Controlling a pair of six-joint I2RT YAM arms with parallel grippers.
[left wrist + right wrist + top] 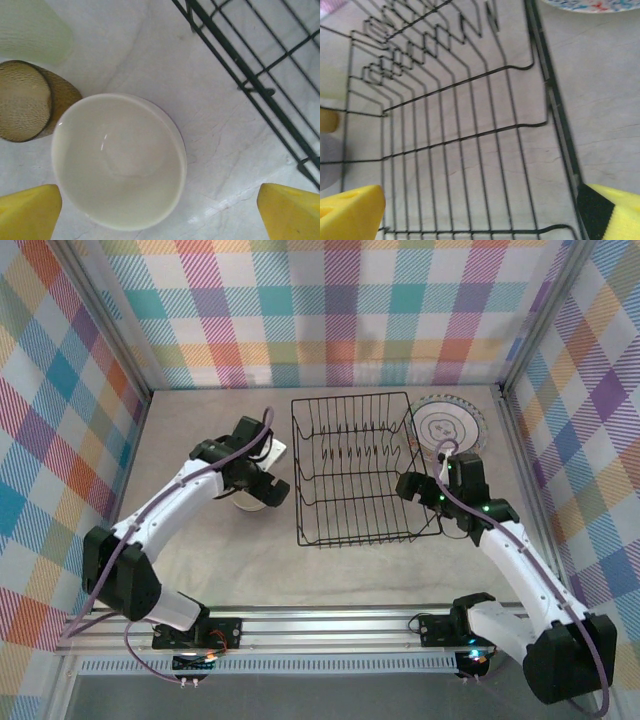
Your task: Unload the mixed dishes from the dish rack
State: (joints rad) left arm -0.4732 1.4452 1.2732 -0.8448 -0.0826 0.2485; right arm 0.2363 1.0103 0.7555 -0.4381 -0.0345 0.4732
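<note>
A: Risks from here?
B: L gripper (160,215) is held open just above the cream bowl (119,160). If it's lowered off-centre, the bowl could be shoved into the amber cup (30,100) just beside it, near the pale cup (32,30). R gripper (480,215), also spread wide, is seen straddling the dish rack (350,468) right wall, so a wire could be snagged & the rack dragged toward the plate (450,423)
A: Contents?
B: Nothing's seen in the rack; bowl's empty. Bowl & cups are set on the table (200,570) left of rack, plate at its far-right corner; unloading is judged approx done
</note>
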